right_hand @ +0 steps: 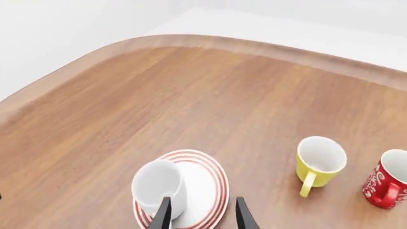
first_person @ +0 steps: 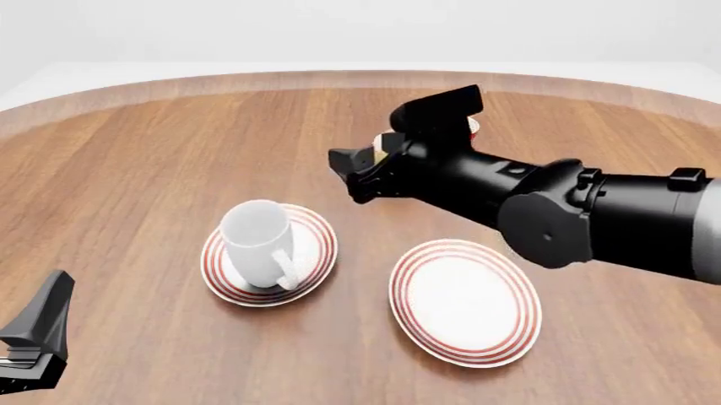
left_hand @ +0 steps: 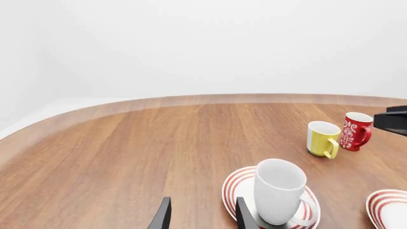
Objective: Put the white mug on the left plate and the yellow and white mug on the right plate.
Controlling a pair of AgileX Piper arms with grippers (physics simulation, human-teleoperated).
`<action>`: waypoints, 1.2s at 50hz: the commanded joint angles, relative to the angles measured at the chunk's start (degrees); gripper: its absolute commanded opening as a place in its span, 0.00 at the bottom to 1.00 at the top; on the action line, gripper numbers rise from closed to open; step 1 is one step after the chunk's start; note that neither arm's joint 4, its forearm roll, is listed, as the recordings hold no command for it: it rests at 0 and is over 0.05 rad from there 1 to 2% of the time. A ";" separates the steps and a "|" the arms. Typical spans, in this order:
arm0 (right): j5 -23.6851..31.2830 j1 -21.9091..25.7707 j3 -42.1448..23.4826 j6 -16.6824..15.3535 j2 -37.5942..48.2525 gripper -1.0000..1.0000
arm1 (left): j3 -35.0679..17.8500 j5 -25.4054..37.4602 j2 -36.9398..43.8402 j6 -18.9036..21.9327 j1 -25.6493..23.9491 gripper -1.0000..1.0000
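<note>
While the yellow and white mug (right_hand: pixel 320 163) stands ahead, right claw (right_hand: pixel 202 212) hangs spread.

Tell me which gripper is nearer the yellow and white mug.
Right. The right gripper hovers close beside the yellow and white mug, while the left gripper sits back at the table's near left edge, left of the white mug.

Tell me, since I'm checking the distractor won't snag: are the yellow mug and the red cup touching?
Apart. The right wrist view shows bare table between the yellow mug and the red cup; the left wrist view shows them close, gap unclear.
</note>
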 commanded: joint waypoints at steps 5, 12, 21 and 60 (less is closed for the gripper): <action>0.67 -4.96 -1.76 -0.54 1.07 1.00 | 0.00 0.00 0.00 0.00 0.00 1.00; 0.80 -6.20 -3.01 -0.50 2.31 1.00 | 0.00 0.00 0.00 0.00 0.00 1.00; 0.43 -7.64 -3.12 -0.15 2.83 1.00 | 0.00 0.00 0.00 0.00 0.00 1.00; 2.97 -15.88 -7.68 1.55 7.10 1.00 | 0.00 0.00 0.00 0.00 0.00 1.00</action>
